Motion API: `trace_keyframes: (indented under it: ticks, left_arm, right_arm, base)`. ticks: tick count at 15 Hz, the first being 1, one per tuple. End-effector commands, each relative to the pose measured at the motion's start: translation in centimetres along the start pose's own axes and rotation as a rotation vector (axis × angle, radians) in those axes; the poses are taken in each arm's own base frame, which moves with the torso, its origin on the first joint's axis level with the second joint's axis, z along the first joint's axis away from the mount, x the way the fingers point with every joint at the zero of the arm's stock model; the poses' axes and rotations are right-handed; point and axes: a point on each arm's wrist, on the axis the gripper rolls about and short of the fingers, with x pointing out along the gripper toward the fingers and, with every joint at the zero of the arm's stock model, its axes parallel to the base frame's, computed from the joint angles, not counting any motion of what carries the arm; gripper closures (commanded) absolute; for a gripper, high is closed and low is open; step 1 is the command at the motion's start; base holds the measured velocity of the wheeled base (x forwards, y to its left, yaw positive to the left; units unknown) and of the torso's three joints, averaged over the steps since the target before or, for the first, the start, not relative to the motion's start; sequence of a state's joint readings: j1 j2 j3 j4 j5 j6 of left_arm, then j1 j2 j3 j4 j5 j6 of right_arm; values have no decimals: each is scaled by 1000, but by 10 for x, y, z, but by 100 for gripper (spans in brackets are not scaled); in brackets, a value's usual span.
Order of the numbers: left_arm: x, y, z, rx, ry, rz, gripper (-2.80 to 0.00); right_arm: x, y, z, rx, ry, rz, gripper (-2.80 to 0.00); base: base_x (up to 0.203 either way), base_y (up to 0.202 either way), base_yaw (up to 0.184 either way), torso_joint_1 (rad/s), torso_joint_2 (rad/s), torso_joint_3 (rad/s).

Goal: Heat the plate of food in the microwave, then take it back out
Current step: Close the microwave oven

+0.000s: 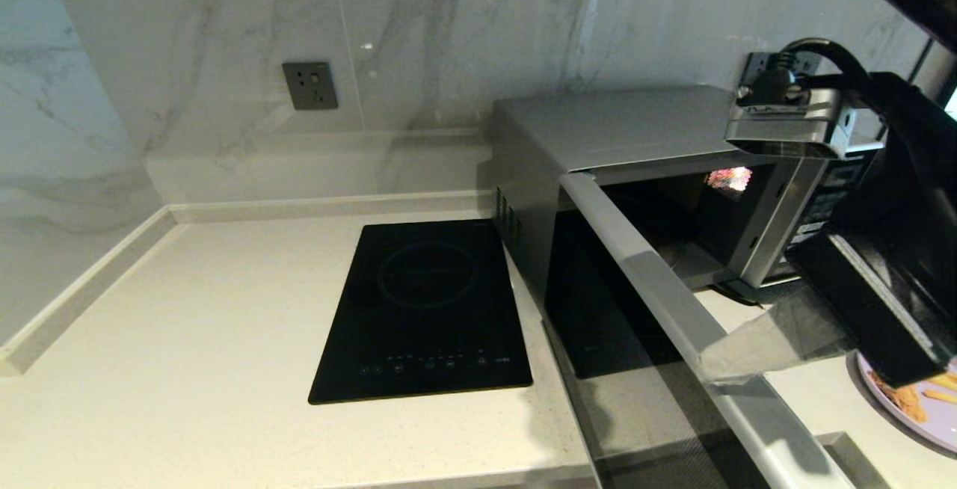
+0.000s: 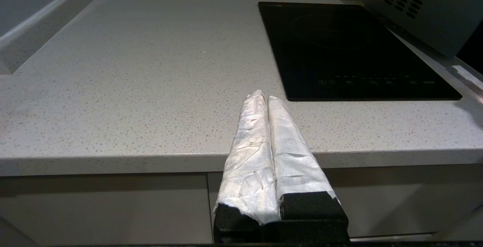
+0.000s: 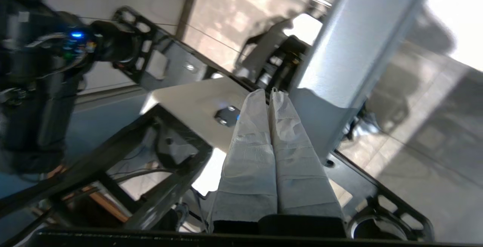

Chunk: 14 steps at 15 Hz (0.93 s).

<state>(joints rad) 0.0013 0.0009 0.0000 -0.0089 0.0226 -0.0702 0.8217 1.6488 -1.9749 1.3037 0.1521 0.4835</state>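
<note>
The silver-grey microwave [image 1: 598,130] stands on the counter at the right, and its side vents show in the left wrist view [image 2: 426,9]. Its dark glass door [image 1: 635,272] is swung wide open toward me, and no plate shows in the cavity. My right gripper [image 1: 710,366] is shut with nothing in it, its white-wrapped fingertips against the door's silver edge [image 3: 351,43]. The plate of food [image 1: 927,414], lilac with fries, lies on the counter at the far right, partly hidden under my right arm. My left gripper [image 2: 264,96] is shut and empty, held well above the counter, near its front edge.
A flat black induction hob [image 1: 426,309] is set into the speckled counter [image 1: 187,324] left of the microwave. A grey wall socket [image 1: 309,85] sits on the marble backsplash. A black cable [image 1: 777,81] on my right arm hangs in front of the microwave's right corner.
</note>
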Motion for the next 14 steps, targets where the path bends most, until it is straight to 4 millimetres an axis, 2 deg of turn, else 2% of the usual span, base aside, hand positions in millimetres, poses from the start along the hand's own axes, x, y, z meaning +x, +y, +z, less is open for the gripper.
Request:
trace_keyframes:
  ticks: [1, 3, 9, 14]
  left_arm:
    - [0, 0, 0, -2, 0, 1, 0]
    - [0, 0, 0, 0, 0, 1, 0]
    - [0, 0, 0, 0, 0, 1, 0]
    - [0, 0, 0, 0, 0, 1, 0]
  right_arm:
    - [7, 0, 2, 40, 16, -35, 0]
    - [13, -1, 5, 75, 7, -78, 0]
    - [13, -4, 7, 99, -48, -176, 0]
    - [5, -22, 10, 183, -80, -243, 0]
  base:
    - [0, 0, 0, 0, 0, 0]
    - [0, 0, 0, 0, 0, 0]
    - [0, 0, 0, 0, 0, 0]
    - [0, 0, 0, 0, 0, 0]
